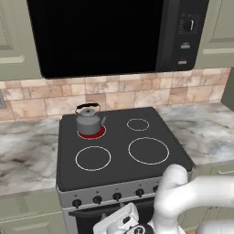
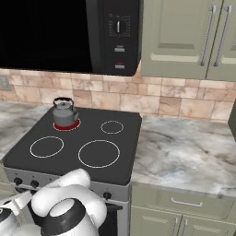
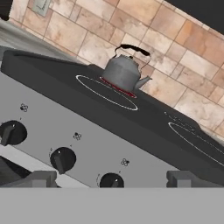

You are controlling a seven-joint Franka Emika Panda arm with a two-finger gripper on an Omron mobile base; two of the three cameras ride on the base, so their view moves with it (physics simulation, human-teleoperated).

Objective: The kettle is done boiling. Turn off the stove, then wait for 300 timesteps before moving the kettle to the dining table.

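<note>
Gripper (image 3: pixel 111 178) sits right up at the stove (image 1: pixel 119 137) front panel, fingers (image 3: pixel 37 178) spread about as wide as they go w/ nothing between them. Three black knobs (image 3: pixel 62 159) show just ahead of the tips in the hand view, the middle-right one roughly btwn the two fingers, not touching afaict. Kettle (image 1: pixel 88 119) is on the back-left burner (image 1: pixel 92 133), which glows red under it; spout points right, black handle arched up. Other three burner rings are plain white. Black microwave (image 1: pixel 114 34) hangs above, tan tile backsplash (image 1: pixel 119 93) behind, marble counters (image 2: pixel 184 152) either side.
</note>
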